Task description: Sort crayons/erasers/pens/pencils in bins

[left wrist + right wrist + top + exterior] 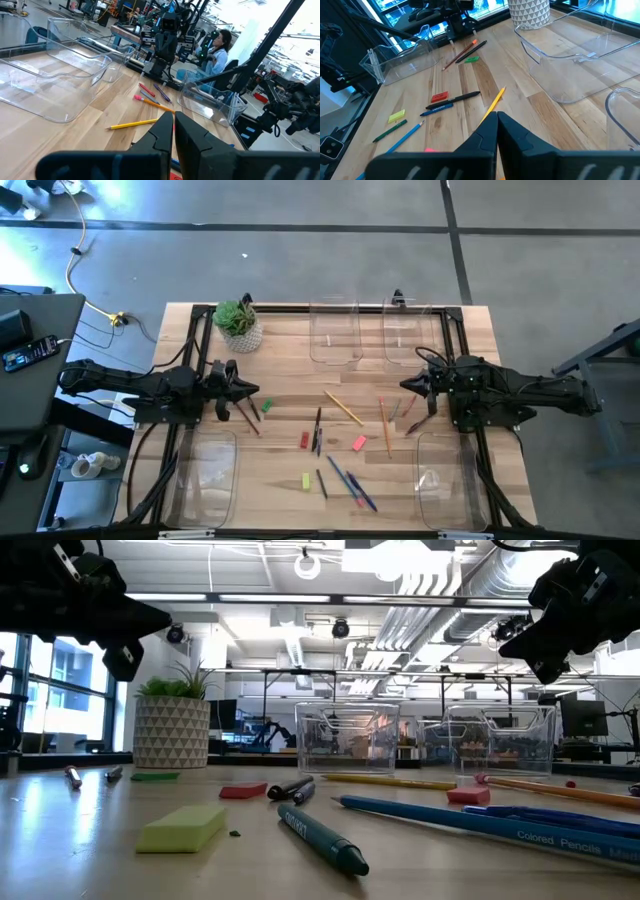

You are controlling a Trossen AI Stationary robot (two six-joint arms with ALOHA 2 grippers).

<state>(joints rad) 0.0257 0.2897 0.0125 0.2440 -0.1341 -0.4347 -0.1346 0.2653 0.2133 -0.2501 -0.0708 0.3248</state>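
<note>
Left gripper (252, 389) and right gripper (407, 384) both hang above the table (290, 350) with fingers closed on nothing. Pencils (344, 408), erasers (359, 444) and pens lie scattered in the middle. The four bins (334, 332) sit two together at the back and one at each front corner, and look empty. Sorting appears not yet begun; the next move calls for one gripper to open and descend over a single item.

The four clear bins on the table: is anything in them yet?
Empty. From above, all four bins show only bare wood through them; pencils and erasers lie loose between.
</note>
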